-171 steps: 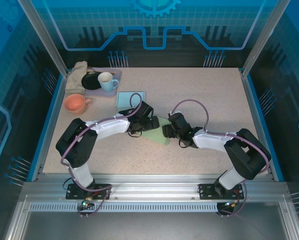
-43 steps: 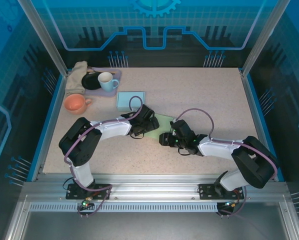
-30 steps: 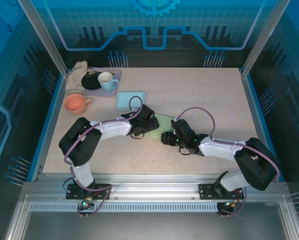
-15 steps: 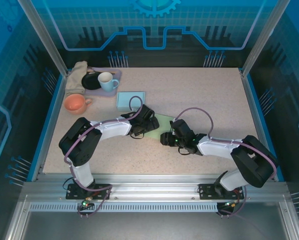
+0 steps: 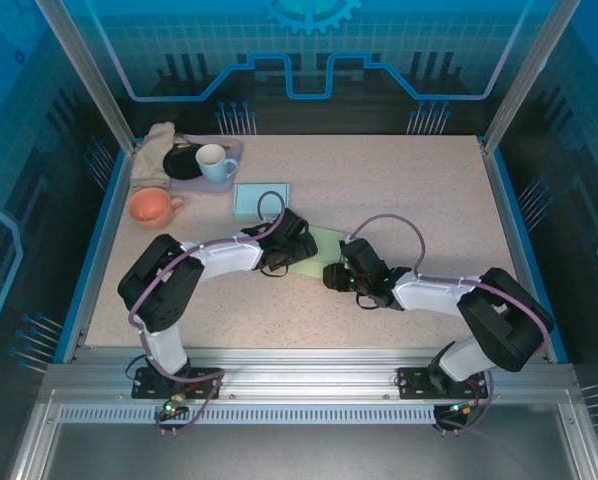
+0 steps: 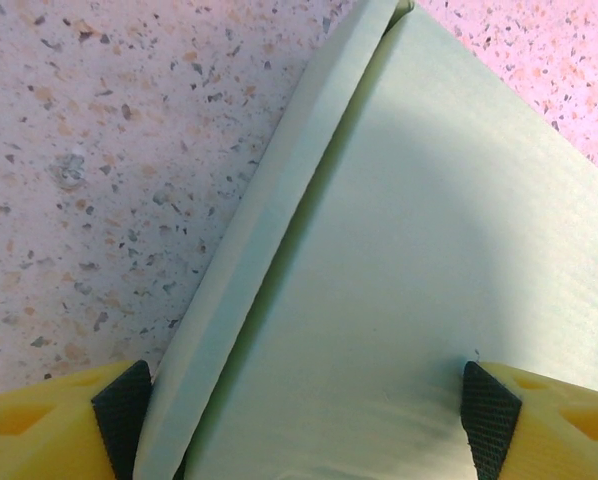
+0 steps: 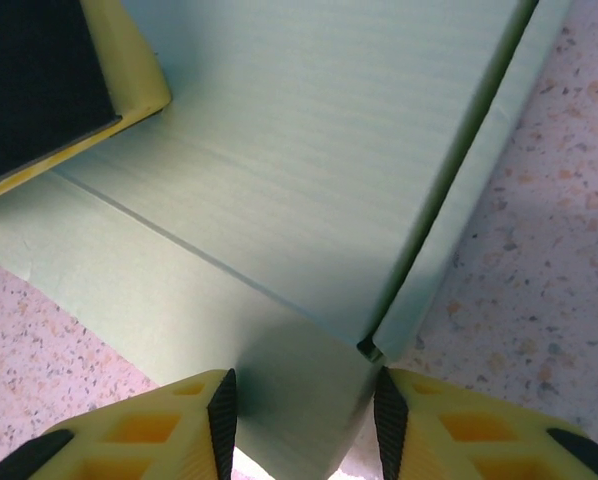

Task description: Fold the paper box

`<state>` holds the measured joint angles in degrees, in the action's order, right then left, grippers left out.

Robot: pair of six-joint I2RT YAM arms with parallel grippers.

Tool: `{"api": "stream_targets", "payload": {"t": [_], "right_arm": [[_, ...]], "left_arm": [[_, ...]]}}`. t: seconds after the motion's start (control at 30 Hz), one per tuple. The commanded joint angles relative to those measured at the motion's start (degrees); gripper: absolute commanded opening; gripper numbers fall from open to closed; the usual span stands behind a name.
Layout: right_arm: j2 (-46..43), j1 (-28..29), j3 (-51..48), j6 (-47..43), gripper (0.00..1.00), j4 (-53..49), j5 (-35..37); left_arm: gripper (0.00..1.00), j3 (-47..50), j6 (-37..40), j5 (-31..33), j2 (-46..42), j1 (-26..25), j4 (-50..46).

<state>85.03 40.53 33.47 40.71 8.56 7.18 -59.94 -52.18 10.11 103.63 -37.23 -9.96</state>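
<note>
The pale green paper box [image 5: 319,245] lies at the table's middle between both grippers. In the left wrist view the box [image 6: 409,250] spans the whole gap, one folded side wall [image 6: 269,230] standing up along its left. My left gripper [image 6: 304,420] is still mostly open at the box's edge, its pads either side of the folded side wall. My right gripper [image 7: 301,425] is part open around a flap at the corner of the box [image 7: 309,150], beside a raised side wall [image 7: 459,190]. A finger of the left gripper [image 7: 49,90] shows at the top left there. From above, the left gripper [image 5: 301,252] and right gripper [image 5: 331,275] face each other.
A light blue square pad [image 5: 261,199] lies just behind the left arm. An orange mug [image 5: 151,207], a beige cloth [image 5: 154,150] and a purple tray [image 5: 234,148] with a black plate and a blue mug [image 5: 216,160] stand at the back left.
The right gripper's jaws have narrowed around the box's flap, and it has shifted slightly. The left arm has hardly moved.
</note>
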Motion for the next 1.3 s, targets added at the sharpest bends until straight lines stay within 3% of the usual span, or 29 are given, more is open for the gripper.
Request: {"api": "stream_targets", "payload": {"t": [0.0,0.37,0.6,0.83,1.0,1.13,1.27], "right_arm": [[1.66,0.82,-1.11,-2.09,0.42,1.02,4.38],[3.31,1.39,-4.39,-6.21,0.42,7.45,11.78],[6.19,1.56,-8.40,-9.33,0.42,21.16,15.52],[8.25,1.41,-8.45,-11.90,0.41,27.07,20.03],[7.71,-0.87,-7.53,-11.97,0.40,26.06,18.54],[8.10,-3.85,-3.87,-10.18,0.40,18.54,17.29],[8.65,-9.37,-3.90,-7.72,0.40,18.56,11.67]], "left_arm": [[0.82,1.50,0.78,1.71,3.16,0.36,-5.42],[0.82,2.46,1.45,1.85,5.66,0.63,-4.73],[0.82,2.84,2.29,1.16,6.56,0.61,-4.47],[0.82,3.93,2.78,-0.31,7.01,0.59,-3.25],[0.81,4.05,3.75,-0.62,6.78,0.45,-3.07],[0.81,3.32,4.63,-1.99,6.93,-0.37,-2.88],[0.81,1.71,5.78,-2.72,5.85,-2.87,-3.49]]}}
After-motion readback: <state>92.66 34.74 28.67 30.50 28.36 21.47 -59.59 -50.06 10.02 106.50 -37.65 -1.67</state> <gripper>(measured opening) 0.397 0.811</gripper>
